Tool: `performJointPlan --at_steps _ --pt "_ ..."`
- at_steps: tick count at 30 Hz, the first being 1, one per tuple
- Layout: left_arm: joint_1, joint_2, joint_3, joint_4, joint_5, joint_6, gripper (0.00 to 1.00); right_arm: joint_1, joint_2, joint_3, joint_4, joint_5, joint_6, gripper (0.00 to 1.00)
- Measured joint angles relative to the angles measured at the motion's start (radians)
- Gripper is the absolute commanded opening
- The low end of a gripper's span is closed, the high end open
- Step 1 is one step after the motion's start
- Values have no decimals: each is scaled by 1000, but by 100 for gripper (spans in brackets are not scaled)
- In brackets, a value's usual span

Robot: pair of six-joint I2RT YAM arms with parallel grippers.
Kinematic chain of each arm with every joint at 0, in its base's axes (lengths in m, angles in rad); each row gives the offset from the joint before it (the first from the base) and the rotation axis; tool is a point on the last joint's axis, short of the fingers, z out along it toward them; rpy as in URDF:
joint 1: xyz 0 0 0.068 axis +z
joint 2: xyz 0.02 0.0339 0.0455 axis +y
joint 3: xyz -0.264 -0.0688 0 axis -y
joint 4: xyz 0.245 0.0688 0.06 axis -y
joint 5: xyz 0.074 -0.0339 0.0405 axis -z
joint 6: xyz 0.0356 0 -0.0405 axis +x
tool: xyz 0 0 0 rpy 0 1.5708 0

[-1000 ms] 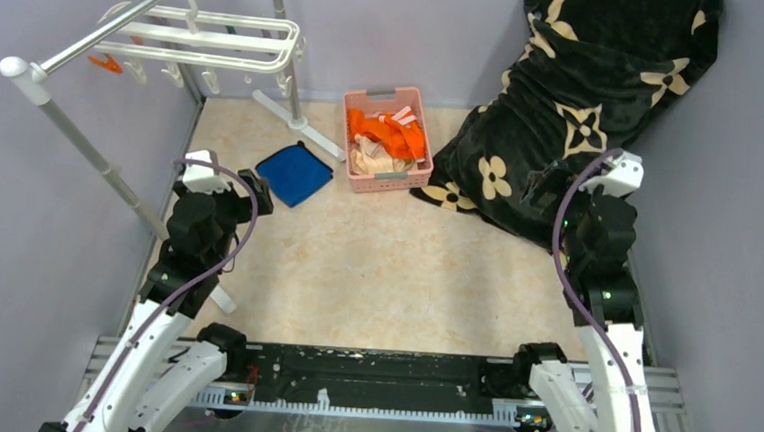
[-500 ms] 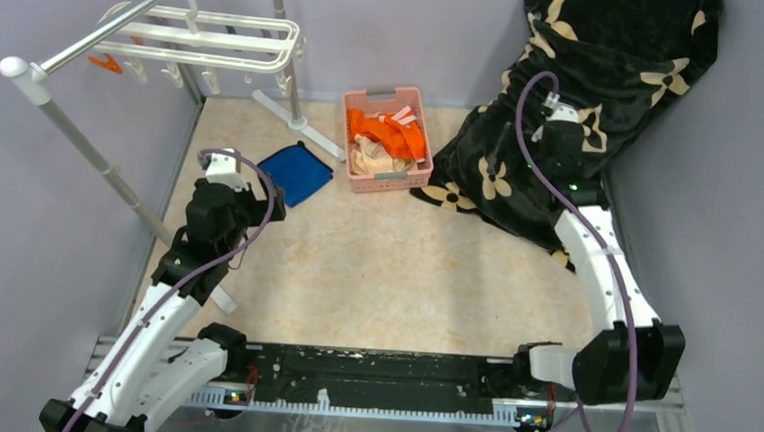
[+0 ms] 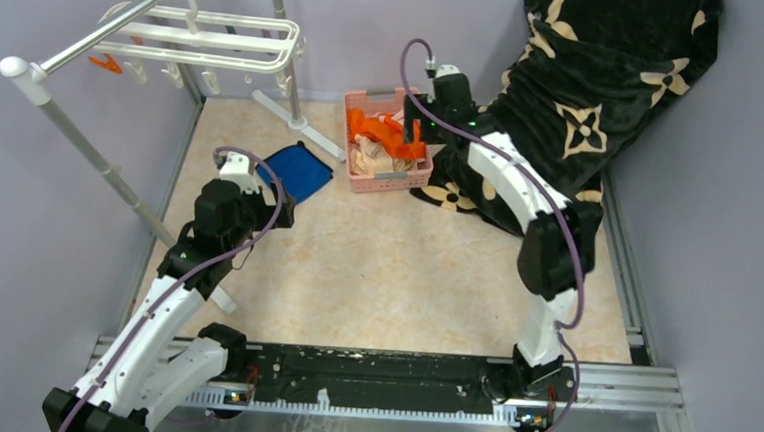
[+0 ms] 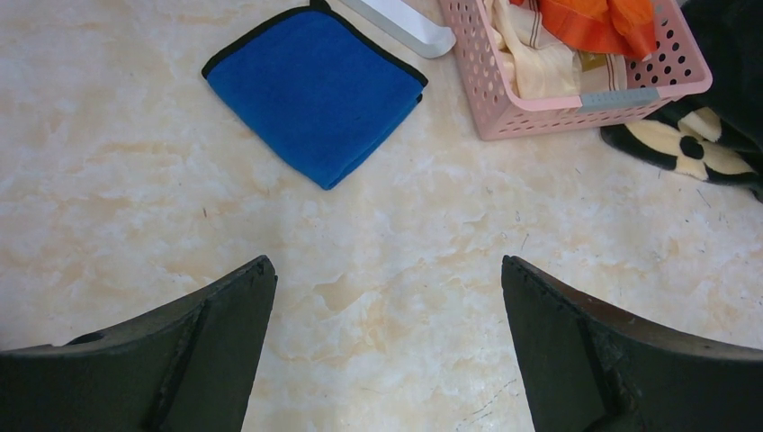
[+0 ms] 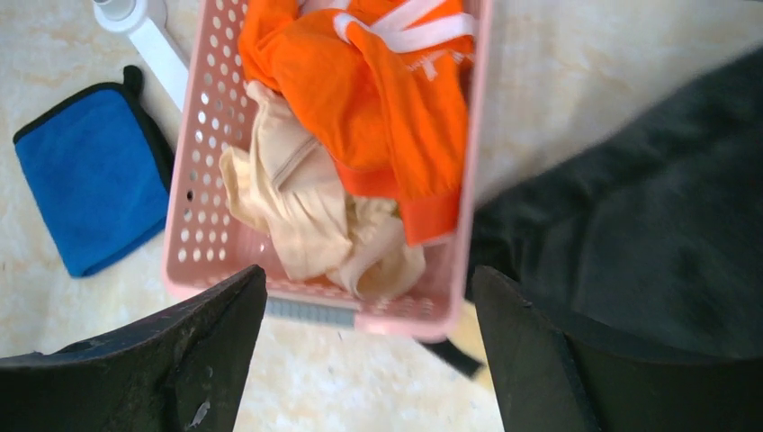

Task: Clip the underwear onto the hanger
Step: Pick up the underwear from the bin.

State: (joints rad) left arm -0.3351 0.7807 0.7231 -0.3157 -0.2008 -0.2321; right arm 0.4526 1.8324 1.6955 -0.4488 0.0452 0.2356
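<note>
The pale peach underwear (image 5: 306, 216) lies crumpled in the pink basket (image 3: 350, 104), partly under orange clothes (image 5: 378, 99); it also shows in the top view (image 3: 370, 157) and the left wrist view (image 4: 531, 54). The white hanger (image 3: 208, 40) hangs by its hook from the grey rack pole at the back left, clips dangling. My right gripper (image 3: 411, 126) is open and empty, above the basket's right side. My left gripper (image 3: 264, 201) is open and empty over bare floor, near the blue cloth (image 3: 295, 173).
The grey rack (image 3: 82, 143) with its white foot (image 3: 299, 121) stands along the left wall. A black flowered blanket (image 3: 586, 88) fills the back right corner, touching the basket. Purple walls close in the sides.
My right arm has swung left from over the blanket to above the basket. My left gripper has moved a little forward and right toward the blue cloth.
</note>
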Motion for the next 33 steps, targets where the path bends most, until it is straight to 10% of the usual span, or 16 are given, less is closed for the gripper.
performJointPlan --at_steps 26,33 --pt "1 -13 0 -22 4 2 99 114 629 511 13 -91 145 55" --pt "1 -13 0 -22 4 1 99 114 689 548 7 -103 148 0"
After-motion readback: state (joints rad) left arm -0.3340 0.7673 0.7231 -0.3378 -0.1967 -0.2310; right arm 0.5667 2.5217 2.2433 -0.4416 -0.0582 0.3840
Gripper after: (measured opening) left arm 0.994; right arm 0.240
